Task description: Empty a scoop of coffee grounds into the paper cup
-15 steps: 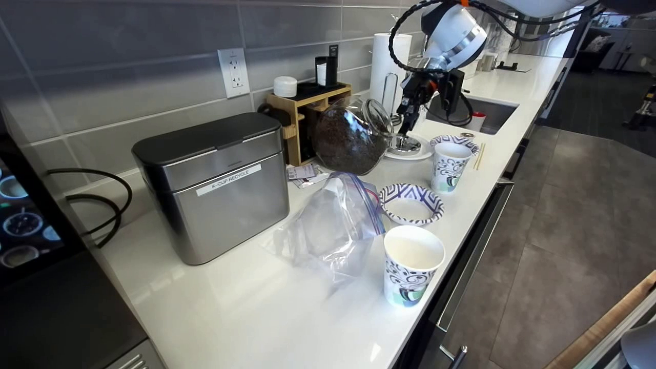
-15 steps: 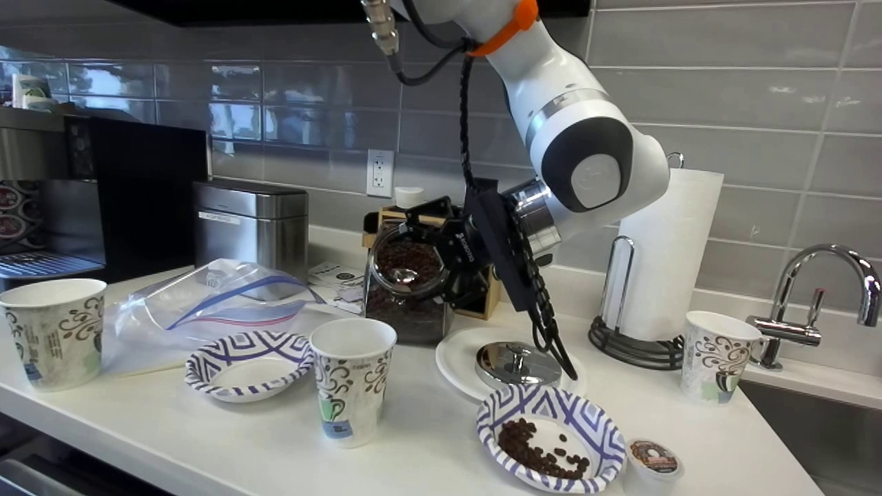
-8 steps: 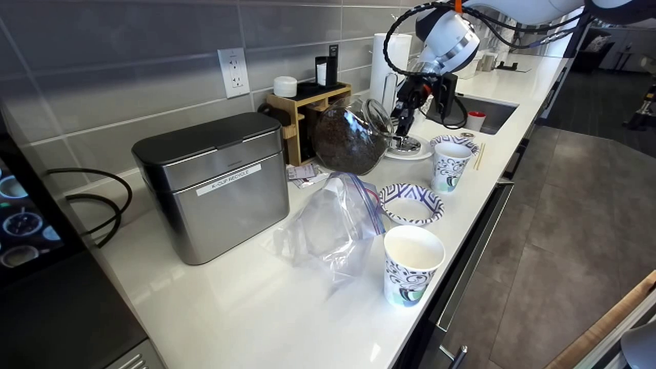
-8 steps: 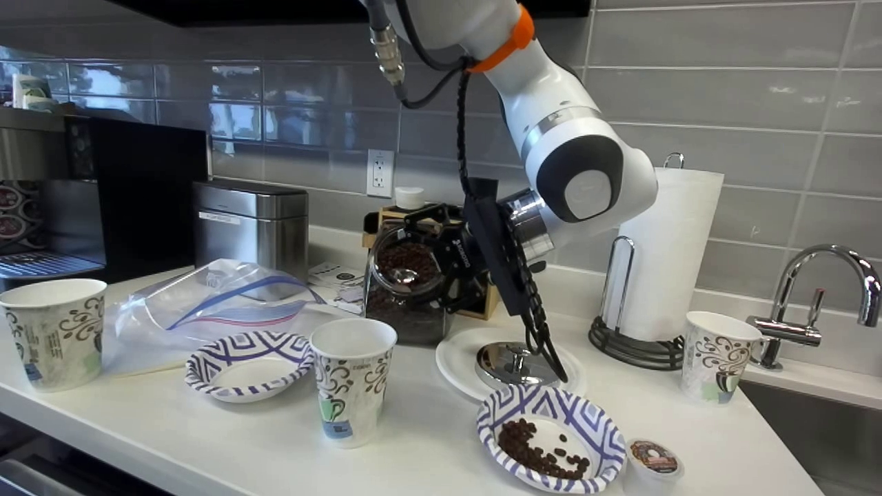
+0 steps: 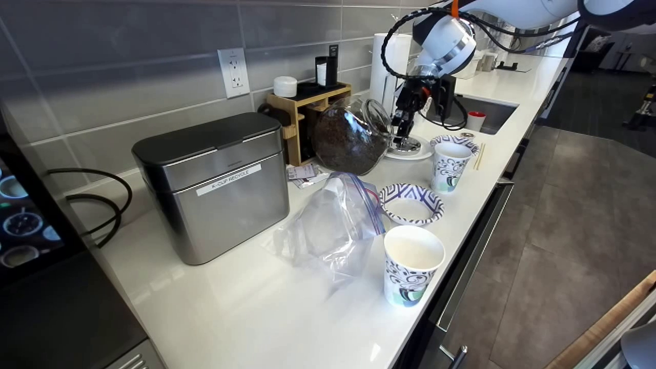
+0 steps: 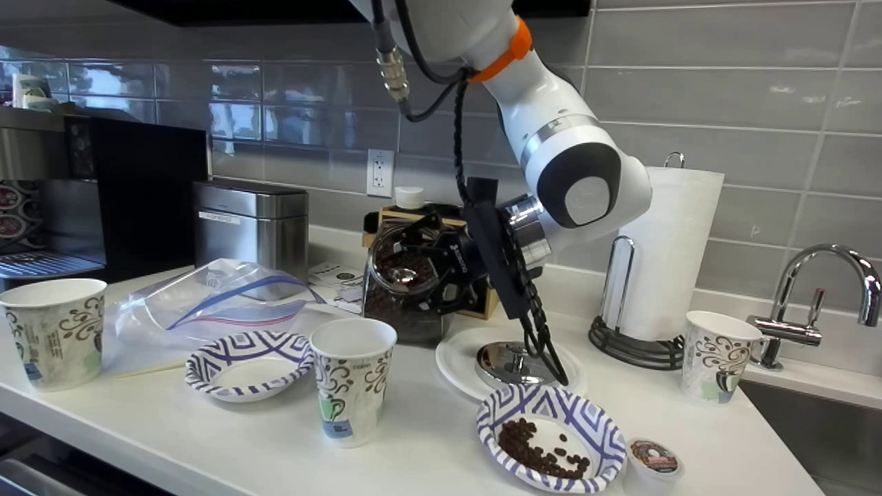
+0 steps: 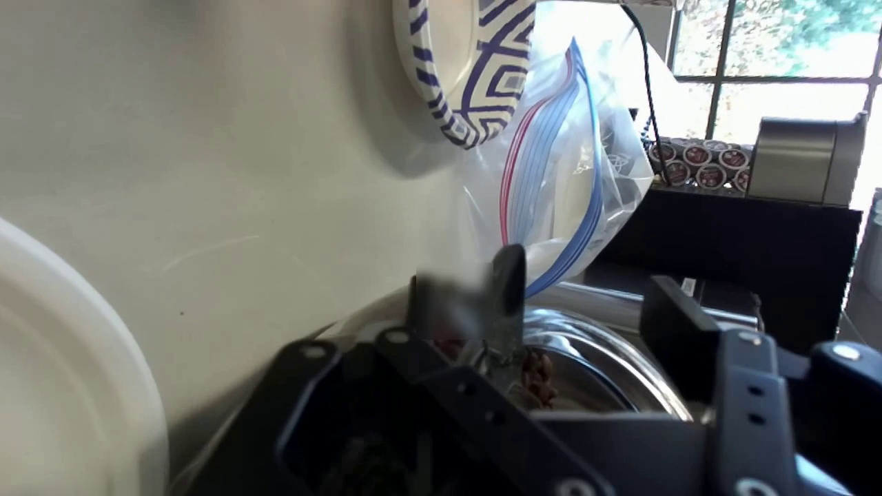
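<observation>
Below my gripper (image 6: 415, 275) runs the white counter (image 5: 230, 318). Well ahead of the gripper stands the steel bin (image 5: 230, 200). The mouth of the glass jar (image 5: 348, 138) is right at my fingers (image 7: 679, 337), which stand spread apart; whether they touch its rim I can't tell. The plastic bag (image 5: 338, 230) lies lower and ahead. A near paper cup (image 6: 353, 386) stands below, toward the counter's front edge, and a far paper cup (image 5: 414, 266) well apart, near the bag; I can't tell which is the task's. Coffee beans (image 7: 539, 379) show between my fingers.

Gray tiled wall (image 6: 730, 96) | glossy white counter (image 5: 246, 312) | dark tiled floor (image 5: 558, 230) | bright paned window (image 7: 772, 81), greenery (image 7: 813, 31) beyond
</observation>
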`<act>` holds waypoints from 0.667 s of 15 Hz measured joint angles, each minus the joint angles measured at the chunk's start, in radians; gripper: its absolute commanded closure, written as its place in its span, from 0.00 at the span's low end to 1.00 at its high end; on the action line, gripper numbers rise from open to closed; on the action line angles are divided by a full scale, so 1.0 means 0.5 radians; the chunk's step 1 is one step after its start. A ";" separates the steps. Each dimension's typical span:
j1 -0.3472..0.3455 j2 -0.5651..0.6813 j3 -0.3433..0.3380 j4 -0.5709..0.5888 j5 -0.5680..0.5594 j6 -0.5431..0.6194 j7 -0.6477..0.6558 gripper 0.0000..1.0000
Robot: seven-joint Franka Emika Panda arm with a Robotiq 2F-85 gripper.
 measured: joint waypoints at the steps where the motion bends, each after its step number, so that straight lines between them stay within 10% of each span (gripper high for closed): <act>1: 0.000 0.004 0.000 0.008 -0.009 -0.021 0.015 0.03; 10: -0.001 0.057 0.013 0.094 -0.066 -0.151 0.093 0.77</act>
